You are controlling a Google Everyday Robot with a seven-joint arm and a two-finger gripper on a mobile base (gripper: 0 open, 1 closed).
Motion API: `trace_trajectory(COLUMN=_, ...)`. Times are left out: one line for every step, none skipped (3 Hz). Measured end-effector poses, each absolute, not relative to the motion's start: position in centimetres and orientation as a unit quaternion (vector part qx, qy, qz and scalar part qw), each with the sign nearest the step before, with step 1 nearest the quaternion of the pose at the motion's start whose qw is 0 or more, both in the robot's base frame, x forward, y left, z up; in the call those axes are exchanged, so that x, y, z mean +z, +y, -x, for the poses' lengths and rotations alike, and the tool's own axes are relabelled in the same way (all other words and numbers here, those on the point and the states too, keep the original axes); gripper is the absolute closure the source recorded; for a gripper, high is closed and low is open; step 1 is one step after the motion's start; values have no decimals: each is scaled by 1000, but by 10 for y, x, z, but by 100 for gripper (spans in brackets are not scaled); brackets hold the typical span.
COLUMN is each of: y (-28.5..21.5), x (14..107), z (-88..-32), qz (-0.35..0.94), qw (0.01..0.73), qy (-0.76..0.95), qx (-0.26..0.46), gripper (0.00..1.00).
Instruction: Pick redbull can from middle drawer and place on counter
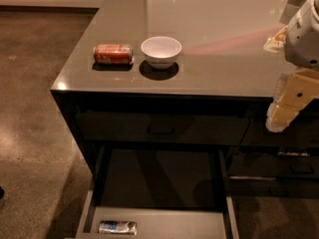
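Observation:
The redbull can lies on its side at the left of the pale grey floor of the open middle drawer, at the bottom of the view. The counter is a glossy grey-brown top above it. My gripper hangs at the right edge of the view, by the counter's front right edge, well above and right of the drawer and far from the can. It holds nothing that I can see.
An orange-red soda can lies on its side on the counter's front left, with a white bowl just right of it. A closed dark drawer front with a small bar handle sits under the counter. Bare floor lies to the left.

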State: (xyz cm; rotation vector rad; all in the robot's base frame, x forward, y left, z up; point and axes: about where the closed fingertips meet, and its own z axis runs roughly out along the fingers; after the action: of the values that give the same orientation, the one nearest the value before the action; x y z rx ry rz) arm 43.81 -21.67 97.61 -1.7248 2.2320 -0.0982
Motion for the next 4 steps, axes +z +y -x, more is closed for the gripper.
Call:
trace_trajectory(y=-217, x=976, z=-438, qz=603, qw=159, qy=781, qx=-34, gripper=0)
trace_trajectory(y=-200, x=956, z=-439, qz=601, qw=170, qy=780, qx=-31, gripper=0)
trace_trajectory(y=-158, x=914, z=-433, qz=612, qw=190, qy=768, qx=-16, gripper=0)
trace_trajectory(y=-142, x=879, z=-434, qz=618, qw=192, qy=762, qx=-14, gripper=0)
